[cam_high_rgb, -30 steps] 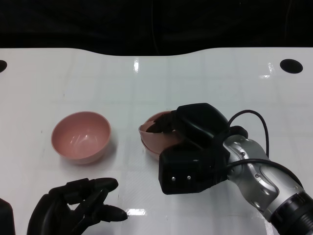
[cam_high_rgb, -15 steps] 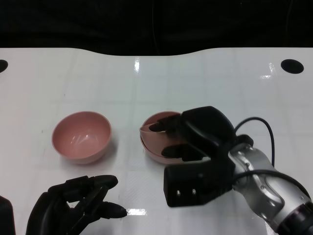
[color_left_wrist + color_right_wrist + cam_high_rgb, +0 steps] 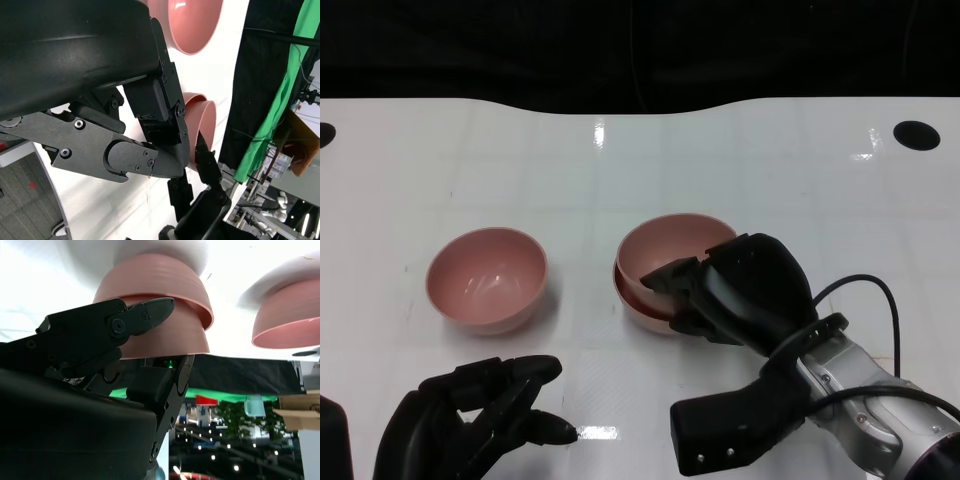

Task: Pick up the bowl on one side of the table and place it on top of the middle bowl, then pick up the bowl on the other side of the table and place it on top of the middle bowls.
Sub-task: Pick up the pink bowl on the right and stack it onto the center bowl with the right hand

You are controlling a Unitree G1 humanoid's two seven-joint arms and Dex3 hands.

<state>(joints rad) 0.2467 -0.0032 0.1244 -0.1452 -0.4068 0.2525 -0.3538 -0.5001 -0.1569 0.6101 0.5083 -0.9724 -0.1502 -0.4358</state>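
Tilted in the right hand's grip at the middle of the white bench [image 3: 770,160], the upper bowl [image 3: 670,245] is still being set into the middle bowl [image 3: 645,305], so the first half of the task is looking nearly done as far as these views are showing. In the right wrist view the two rims are reading as one stack, the upper bowl held a little askew in the lower one.

The right hand [image 3: 740,295] is lying at about 4 o'clock from the stack, just beside its near rim. Its fingers [image 3: 675,280] are spread and reaching across the rim; the views are showing one inside the upper bowl and one outside. The bowl's wall is being gripped, so I am judging this hand as holding the upper bowl with its fingers apart.

The left bowl [image 3: 487,278] is standing alone at 9 o'clock from the stack, well apart from it, upright and untouched. The left hand [image 3: 470,420] is waiting at 6 o'clock from that bowl, near the bench's front edge, fingers loosely curved with gaps between them and nothing in them.

What is remaining, by my judgement, is setting down and releasing the upper bowl, then the whole second half: the left hand is needing to reach forward to the left bowl, grip it, carry it toward 3 o'clock and set it on the stack. The right hand is sitting close to the stack and could be crowding that placement.
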